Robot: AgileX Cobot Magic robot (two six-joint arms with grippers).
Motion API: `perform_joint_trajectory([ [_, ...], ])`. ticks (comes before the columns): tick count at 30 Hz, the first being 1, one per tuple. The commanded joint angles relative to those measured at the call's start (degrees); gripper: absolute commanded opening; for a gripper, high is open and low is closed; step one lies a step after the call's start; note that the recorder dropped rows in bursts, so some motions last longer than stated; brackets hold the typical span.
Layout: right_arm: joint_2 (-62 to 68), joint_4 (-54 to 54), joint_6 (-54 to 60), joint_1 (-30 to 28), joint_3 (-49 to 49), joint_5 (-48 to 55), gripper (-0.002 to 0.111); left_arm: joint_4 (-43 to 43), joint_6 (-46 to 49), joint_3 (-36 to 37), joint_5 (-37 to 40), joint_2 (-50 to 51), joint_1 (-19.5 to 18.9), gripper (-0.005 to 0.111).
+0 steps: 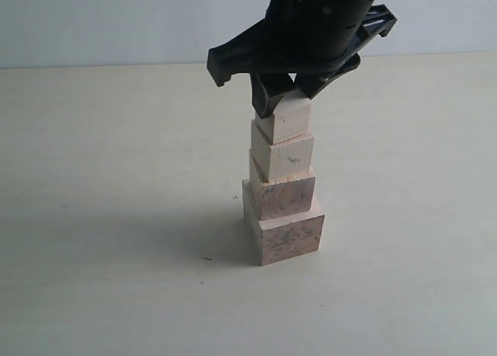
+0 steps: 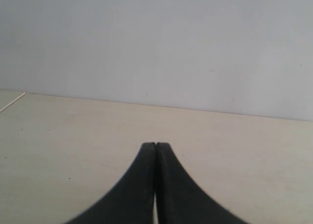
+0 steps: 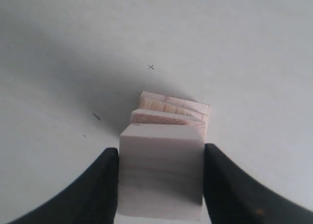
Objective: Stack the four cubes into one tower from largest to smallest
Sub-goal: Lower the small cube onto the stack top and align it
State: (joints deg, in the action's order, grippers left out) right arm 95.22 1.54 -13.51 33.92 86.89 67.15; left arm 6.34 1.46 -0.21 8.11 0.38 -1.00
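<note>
Grips the smallest pale cube (image 1: 284, 121) with the right gripper (image 1: 286, 98), fingers (image 3: 105, 185) pressed against two opposite sides, at the top of the tower (image 1: 283, 208). Stands near the middle of the table (image 1: 93, 216), widest speckled cube (image 1: 289, 235) as base, the levels slightly twisted against one another. Shows the left gripper (image 2: 155, 153) fully closed, tips touching, empty, above bare tabletop.

Tower (image 1: 283, 197) midway between the surface's (image 1: 101, 216) left and right edges.
Right gripper (image 1: 285, 97) clasps the smallest cube (image 1: 286, 121) on top.
</note>
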Motion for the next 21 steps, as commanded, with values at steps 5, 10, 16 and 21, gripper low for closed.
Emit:
perform_joint_trajectory([
  [5,0.0,1.0,0.3,0.1,0.3,-0.8,0.010,0.3,0.0,0.2,0.0,-0.4,0.4,0.000],
  [10,0.0,1.0,0.3,0.1,0.3,-0.8,0.026,0.3,0.0,0.2,0.0,-0.4,0.4,0.000],
  [16,0.0,-0.1,0.3,0.1,0.3,-0.5,0.035,0.3,-0.1,0.2,0.0,-0.4,0.4,0.000],
  [21,0.0,-0.1,0.3,0.1,0.3,0.0,0.036,0.3,-0.1,0.2,0.0,-0.4,0.4,0.000],
])
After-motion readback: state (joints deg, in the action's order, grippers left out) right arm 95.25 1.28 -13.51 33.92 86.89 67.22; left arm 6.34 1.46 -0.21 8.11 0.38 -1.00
